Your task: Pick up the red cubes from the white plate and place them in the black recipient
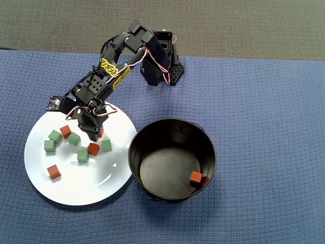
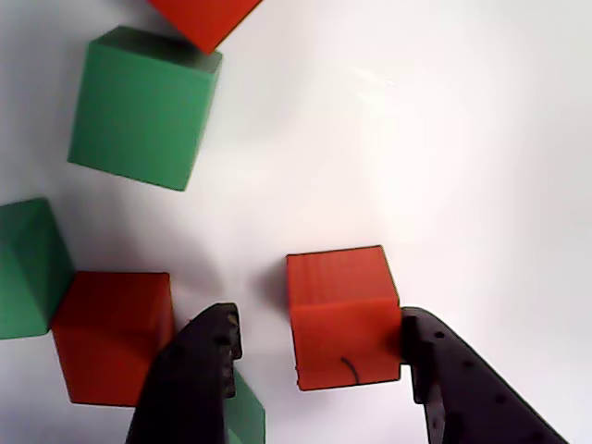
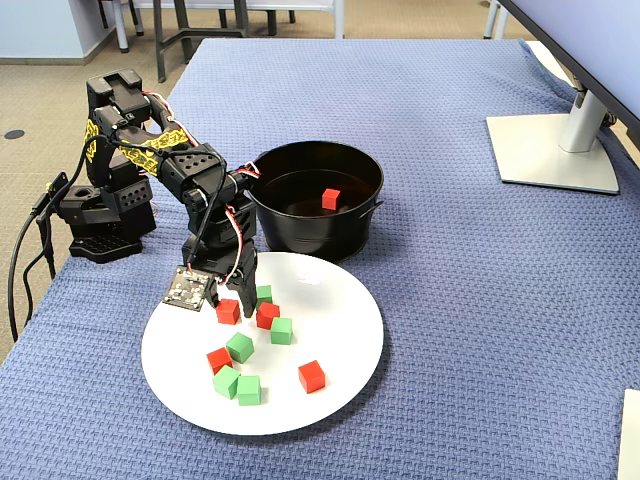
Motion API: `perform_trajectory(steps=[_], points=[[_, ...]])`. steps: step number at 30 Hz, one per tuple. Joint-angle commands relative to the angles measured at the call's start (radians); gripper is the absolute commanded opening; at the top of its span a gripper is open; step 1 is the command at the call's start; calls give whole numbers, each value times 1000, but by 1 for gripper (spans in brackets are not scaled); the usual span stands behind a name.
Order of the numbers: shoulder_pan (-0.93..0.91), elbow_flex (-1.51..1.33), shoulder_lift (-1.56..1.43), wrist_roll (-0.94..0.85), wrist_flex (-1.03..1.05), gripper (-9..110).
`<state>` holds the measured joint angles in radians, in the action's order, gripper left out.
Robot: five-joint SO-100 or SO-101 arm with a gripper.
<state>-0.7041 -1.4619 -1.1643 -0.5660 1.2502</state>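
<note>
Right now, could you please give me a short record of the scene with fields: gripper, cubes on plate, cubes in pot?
gripper: gripper open, low over the white plate, fingers either side of one red cube
red cubes on plate: four, counting the one between the fingers
green cubes on plate: five, e.g.
black recipient: black recipient beside the plate, holds one red cube
surface: blue cloth

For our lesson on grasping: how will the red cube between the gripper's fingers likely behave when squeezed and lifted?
The red cube looks solid with flat faces, so it probably stays stiff and will not roll. It seems small and light. It sits slightly skewed between the open gripper, so it may twist on the smooth white plate.
</note>
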Motion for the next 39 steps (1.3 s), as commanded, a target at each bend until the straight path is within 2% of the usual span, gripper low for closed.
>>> perform_trajectory(steps=[1, 5, 10, 14, 19, 22, 26, 34, 39], points=[[26, 11, -48, -23, -8, 11], [26, 8, -46, -21, -18, 9], [21, 9, -49, -14, -18, 0], [8, 17, -67, 15, -12, 0], [-48, 169, -127, 121, 170, 0], [-61, 262, -169, 127, 285, 0], [-55, 331, -218, 141, 299, 0], [161, 189, -417, 175, 186, 0], [368, 187, -534, 256, 216, 0]])
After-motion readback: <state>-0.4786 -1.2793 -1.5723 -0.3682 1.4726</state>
